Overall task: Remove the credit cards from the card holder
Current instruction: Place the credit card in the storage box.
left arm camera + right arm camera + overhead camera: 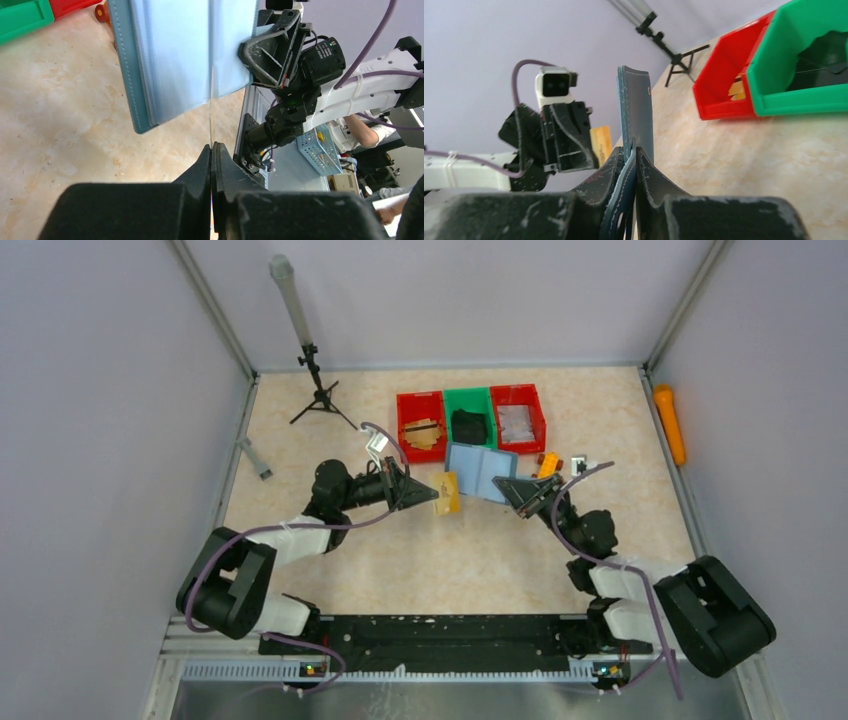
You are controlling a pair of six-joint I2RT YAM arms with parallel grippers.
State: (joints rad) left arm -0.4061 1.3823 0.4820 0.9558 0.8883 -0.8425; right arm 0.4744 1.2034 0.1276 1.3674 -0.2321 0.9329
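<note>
Left gripper (436,493) pinches a yellow card (449,496) tight at the open holder's (481,472) left edge. Right gripper (514,487) clamps the holder aloft from the opposite side. The card is already free of the holder.

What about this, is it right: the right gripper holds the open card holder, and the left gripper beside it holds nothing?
Not quite. The right gripper does hold the open card holder, but the left gripper beside it is shut on a yellow card, as the top external view shows.
</note>
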